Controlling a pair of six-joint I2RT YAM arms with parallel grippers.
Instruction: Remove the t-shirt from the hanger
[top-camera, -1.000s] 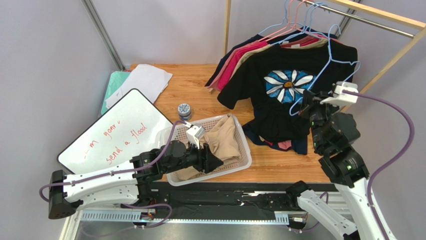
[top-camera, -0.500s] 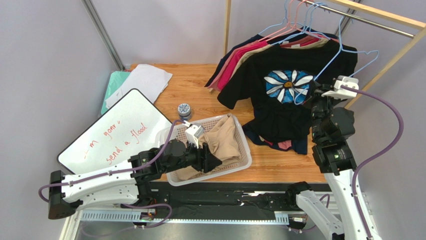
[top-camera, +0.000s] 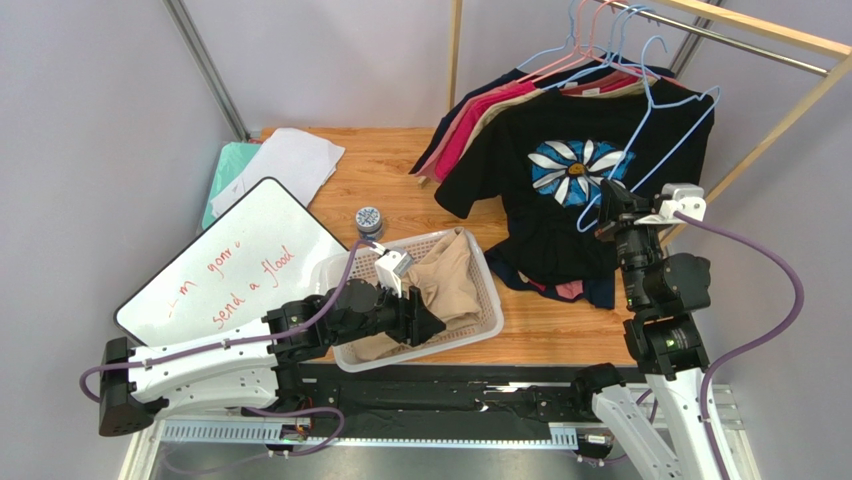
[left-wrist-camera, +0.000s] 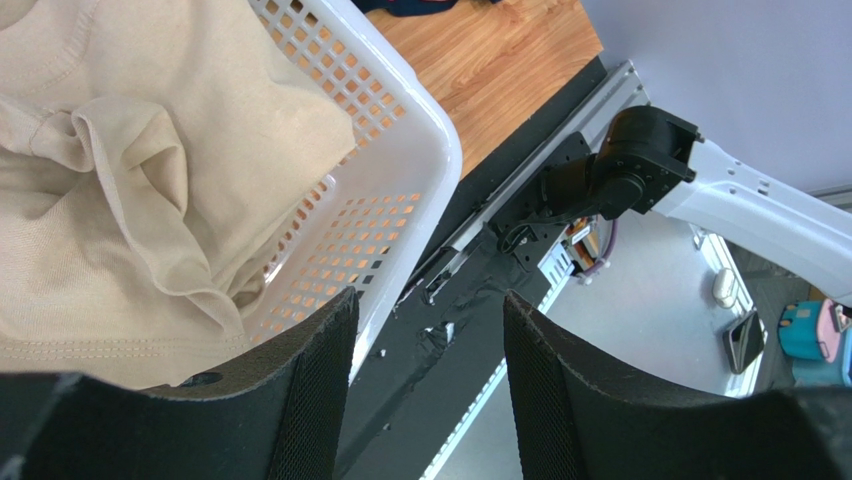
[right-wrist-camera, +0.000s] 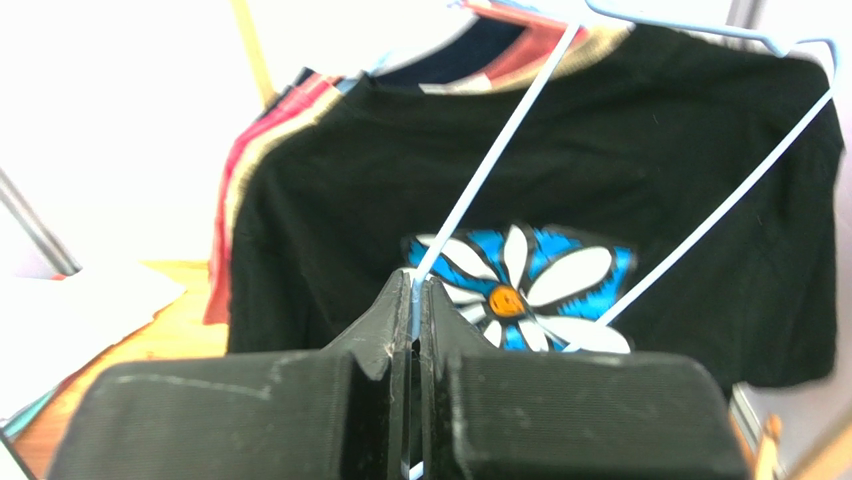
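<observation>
My right gripper (top-camera: 607, 205) is shut on the wire of a bare light-blue hanger (top-camera: 668, 130) and holds it up in front of the black daisy-print t-shirt (top-camera: 520, 170) hanging on the rack. In the right wrist view the jaws (right-wrist-camera: 413, 300) pinch the blue wire (right-wrist-camera: 500, 150) in front of the black shirt (right-wrist-camera: 330, 200). A beige t-shirt (top-camera: 450, 275) lies crumpled in the white basket (top-camera: 490, 290). My left gripper (top-camera: 425, 325) is open and empty over the basket's near edge. The beige shirt (left-wrist-camera: 120, 170) and the basket rim (left-wrist-camera: 410, 120) also show in the left wrist view, with my left gripper (left-wrist-camera: 425, 390).
Several more shirts (top-camera: 480, 115) hang on pink and blue hangers from the wooden-framed rack (top-camera: 455, 60). A whiteboard with red writing (top-camera: 230, 270), white and green papers (top-camera: 285, 160) and a small round jar (top-camera: 369, 220) lie on the table's left half.
My right gripper swung the empty hanger up and to the right, then back left towards the rack. The left arm has barely moved.
</observation>
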